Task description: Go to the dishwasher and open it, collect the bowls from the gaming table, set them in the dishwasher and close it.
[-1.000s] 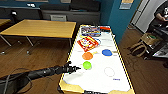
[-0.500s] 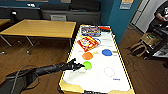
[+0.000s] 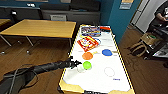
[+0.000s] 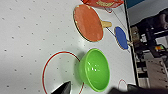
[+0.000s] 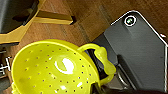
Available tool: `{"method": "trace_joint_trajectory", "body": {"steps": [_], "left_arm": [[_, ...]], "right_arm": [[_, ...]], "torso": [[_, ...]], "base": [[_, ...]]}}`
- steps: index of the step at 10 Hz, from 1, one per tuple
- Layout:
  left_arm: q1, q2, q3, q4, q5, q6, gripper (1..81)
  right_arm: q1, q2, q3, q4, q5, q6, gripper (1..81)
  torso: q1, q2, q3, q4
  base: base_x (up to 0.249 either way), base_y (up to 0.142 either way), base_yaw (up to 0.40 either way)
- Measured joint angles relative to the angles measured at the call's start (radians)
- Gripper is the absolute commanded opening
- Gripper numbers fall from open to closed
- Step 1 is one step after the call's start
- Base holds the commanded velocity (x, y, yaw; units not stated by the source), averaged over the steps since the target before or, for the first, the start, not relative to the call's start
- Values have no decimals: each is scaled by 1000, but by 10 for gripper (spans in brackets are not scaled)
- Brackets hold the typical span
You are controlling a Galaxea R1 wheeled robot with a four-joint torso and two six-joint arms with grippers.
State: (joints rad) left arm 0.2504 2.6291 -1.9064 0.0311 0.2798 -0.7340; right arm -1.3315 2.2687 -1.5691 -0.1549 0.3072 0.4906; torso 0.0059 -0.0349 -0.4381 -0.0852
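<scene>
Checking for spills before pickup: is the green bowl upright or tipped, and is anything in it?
Upright and empty: the green bowl sits base-down on the white table, its open mouth showing a bare glossy inside.

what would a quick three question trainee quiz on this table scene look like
1. True or false: the green bowl stands upright on the white table.
2. Which arm reaches toward the green bowl: a) left b) right?
3. Fill in: in the right wrist view a yellow ______ dotted with holes lies close to the camera.

Key:
1. True; its open side faces up.
2. a; the left gripper comes in from the picture's left, beside the bowl.
3. colander, with a looped handle.
</scene>
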Motion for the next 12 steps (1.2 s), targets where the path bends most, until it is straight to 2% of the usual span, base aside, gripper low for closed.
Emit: {"method": "trace_joint_trajectory", "body": {"steps": [3, 5, 6, 8, 12], "left_arm": [[-43, 1, -31, 6, 7, 0, 811], [-91, 27, -54, 24, -3, -1, 811], [-87, 36, -61, 26, 1, -1, 811], [-63, 55, -72, 29, 11, 0, 811], [-52, 68, -74, 29, 13, 0, 811]], "right_arm": [[7, 2, 0, 0, -20, 0, 10], [9, 2, 0, 0, -19, 3, 10], [10, 3, 0, 0, -18, 3, 10], [14, 6, 0, -1, -16, 3, 10], [13, 13, -1, -2, -16, 1, 10]], "torso": [[0, 0, -8, 0], [0, 0, -46, 0], [0, 0, -70, 0], [1, 1, -91, 0], [1, 2, -90, 0]], "base": [[0, 0, 0], [0, 0, 0], [0, 0, 0], [0, 0, 0], [0, 0, 0]]}}
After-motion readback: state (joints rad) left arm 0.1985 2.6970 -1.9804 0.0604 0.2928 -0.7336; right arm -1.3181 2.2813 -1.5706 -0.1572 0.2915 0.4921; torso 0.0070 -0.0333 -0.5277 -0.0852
